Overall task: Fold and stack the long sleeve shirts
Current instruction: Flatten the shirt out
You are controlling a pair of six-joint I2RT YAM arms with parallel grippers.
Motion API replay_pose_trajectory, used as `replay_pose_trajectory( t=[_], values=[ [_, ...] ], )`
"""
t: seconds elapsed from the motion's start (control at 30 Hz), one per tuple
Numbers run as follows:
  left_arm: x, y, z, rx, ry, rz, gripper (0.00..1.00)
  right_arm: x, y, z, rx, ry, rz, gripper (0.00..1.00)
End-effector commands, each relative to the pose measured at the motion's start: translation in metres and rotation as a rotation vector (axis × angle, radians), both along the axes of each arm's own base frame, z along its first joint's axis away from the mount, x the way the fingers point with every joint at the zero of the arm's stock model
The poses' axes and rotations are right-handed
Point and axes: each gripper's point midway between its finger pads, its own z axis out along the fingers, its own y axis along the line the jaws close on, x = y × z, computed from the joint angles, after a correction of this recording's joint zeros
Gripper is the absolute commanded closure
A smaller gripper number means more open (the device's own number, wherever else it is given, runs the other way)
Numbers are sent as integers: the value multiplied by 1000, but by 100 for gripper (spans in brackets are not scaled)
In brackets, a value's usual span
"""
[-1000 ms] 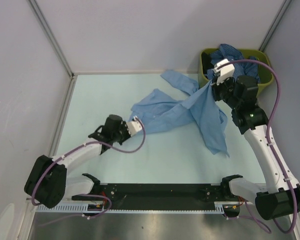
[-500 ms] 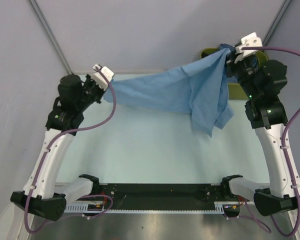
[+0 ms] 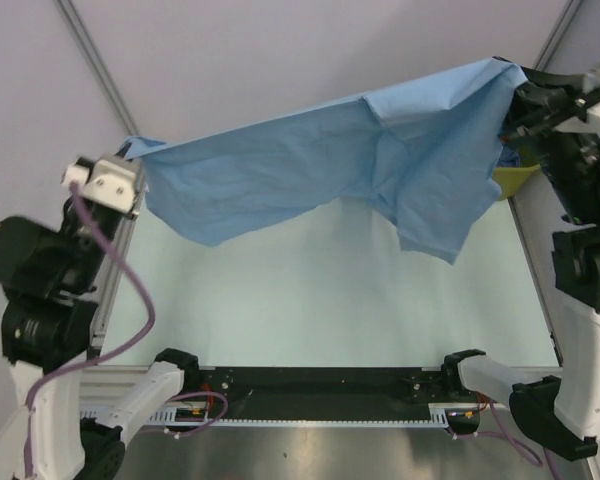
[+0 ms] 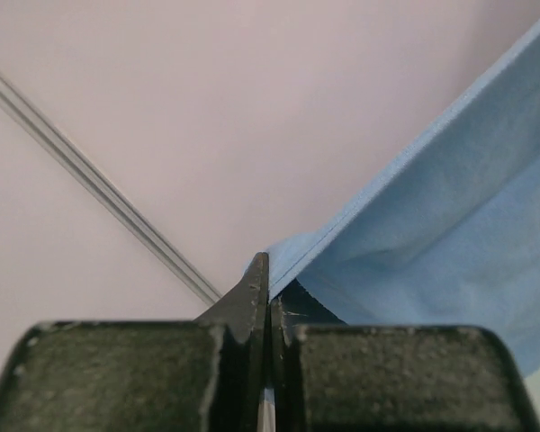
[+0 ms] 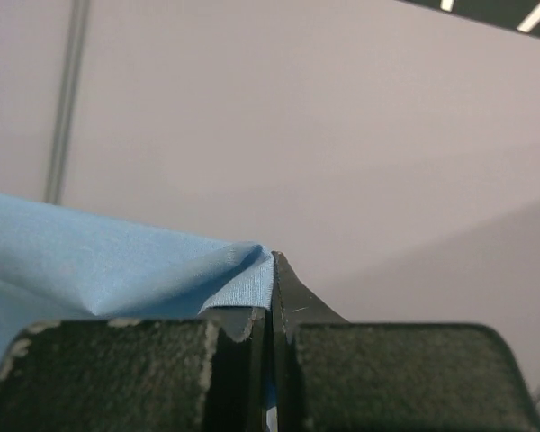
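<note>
The shirt [image 3: 380, 160] is plain light blue and it's up in the air, stretched out between both arms high over the table [image 3: 330, 300], not touching it. The top edge runs pretty taut from left to right, climbing toward the right side. The cloth sags below it in two lobes, and the right one hangs lower with some folds.

The left gripper [image 4: 268, 301] has its fingers pinched tight on the shirt's left edge. The right gripper [image 5: 272, 288] is clamped the same way on a bunched corner.

Only a sliver of the olive bin [image 3: 513, 180] shows at the far right, behind the shirt and the right arm. Can't tell what's in it.

The table is pale green with a black rail [image 3: 320, 380] along the near edge. Plain greyish walls all round.
</note>
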Motion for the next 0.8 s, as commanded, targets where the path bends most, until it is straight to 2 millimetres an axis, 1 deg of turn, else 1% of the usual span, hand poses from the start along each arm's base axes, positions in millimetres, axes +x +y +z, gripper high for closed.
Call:
replay_pose_trajectory(
  t=[0.0,0.03,0.07,0.1,0.13,0.17,0.2,0.23,0.27,0.33,0.37,0.4,0.43,0.47,0.5,0.53,0.57,0.6,0.63,0.67,0.7,0.73,0.77],
  values=[
    [-67,38,43,-94,-172,103,100,-110,-30,70,101,-225,-17,100],
    [-79,39,51,-114,-204,89,100,-120,-30,74,116,-227,5,100],
    [-89,40,60,-130,-235,81,100,-142,-33,85,130,-261,17,100],
    [-106,44,76,-152,-285,77,100,-151,-32,89,128,-274,28,100],
    [-115,49,85,-183,-306,87,100,-163,-34,95,136,-296,25,100],
    [-122,52,93,-197,-328,91,100,-180,-33,103,137,-337,44,100],
    [-137,57,111,-217,-375,92,100,-186,-32,106,136,-356,53,100],
    [-145,60,120,-234,-401,91,100,-193,-30,109,132,-378,58,100],
    [-164,64,135,-254,-453,85,100,-206,-26,115,116,-431,61,100],
    [-171,65,149,-271,-485,77,100,-216,-21,120,95,-478,54,100],
    [-188,69,160,-288,-528,73,100,-222,-19,126,76,-531,15,100],
    [-190,70,163,-292,-535,72,100,-220,-18,127,76,-537,8,100],
    [-185,68,163,-291,-525,68,100,-217,-17,127,70,-542,-5,100],
    [-177,64,158,-278,-499,62,100,-215,-16,129,58,-560,-20,100],
    [-167,62,151,-267,-472,63,100,-206,-17,127,53,-545,-21,100],
    [-161,60,142,-257,-448,67,100,-177,-20,118,54,-485,-29,100],
    [-129,50,118,-218,-362,66,100,-159,-23,112,55,-448,-33,100],
    [-113,47,104,-185,-320,73,100,-140,-26,103,55,-407,-41,100],
    [-98,44,91,-164,-294,82,100,-99,-31,82,57,-315,-45,100],
    [-65,37,55,-123,-201,95,100,-75,-32,66,51,-261,-38,100],
    [-49,34,37,-86,-165,110,100,-62,-32,58,40,-248,-28,100],
    [-35,31,27,-73,-161,115,100,-24,-34,29,28,-156,-18,100],
    [-5,25,-11,-36,-78,121,100,-9,-29,13,11,-112,16,100]
  ],
)
